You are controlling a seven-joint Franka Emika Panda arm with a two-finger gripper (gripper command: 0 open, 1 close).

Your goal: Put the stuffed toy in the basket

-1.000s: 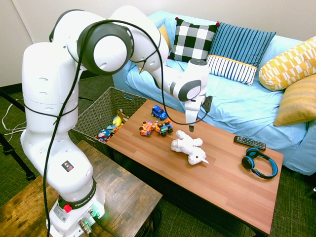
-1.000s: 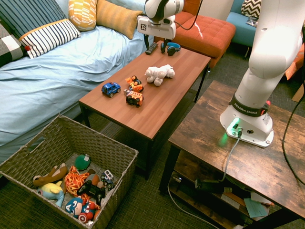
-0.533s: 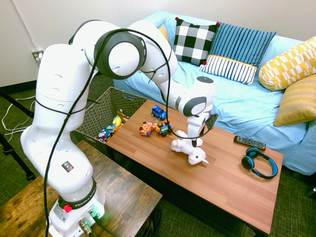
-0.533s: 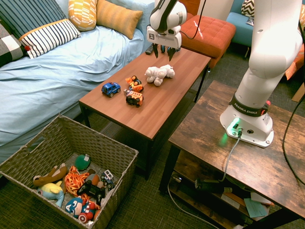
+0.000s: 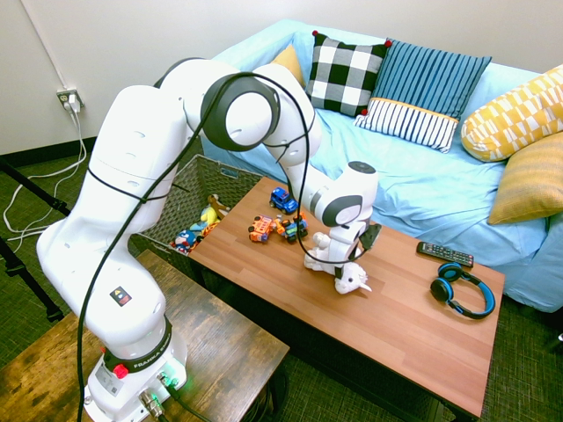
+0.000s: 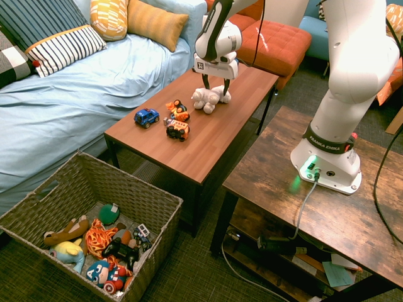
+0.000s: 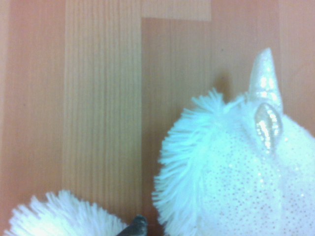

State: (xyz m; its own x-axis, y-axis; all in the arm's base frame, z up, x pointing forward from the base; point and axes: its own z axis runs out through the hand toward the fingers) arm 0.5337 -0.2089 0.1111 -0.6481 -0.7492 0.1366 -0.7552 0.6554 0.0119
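You had the gripper (image 6: 216, 86) down over the stuffed toy (image 6: 211, 97) at the upper middle of the frame, fingers spread either side of it. The toy lay on the wooden table (image 6: 208, 135); the basket (image 6: 38, 201) sat lower left.

My gripper (image 6: 215, 85) is down at the stuffed toy (image 5: 339, 266) on the coffee table (image 5: 405, 325), fingers spread to either side of it. Toward the basket (image 6: 160, 211), the toy cars (image 6: 175, 121) sit bunched in the direct line across the tabletop, the blue car (image 6: 146, 117) near the sofa-side edge. The table's near strip beside them is bare wood. Basket mouth is open from above; its floor is cluttered with toys (image 6: 104, 246) at one end. Headphones (image 5: 461, 291) and remote (image 5: 444, 254) lie at the far end, well apart from me.
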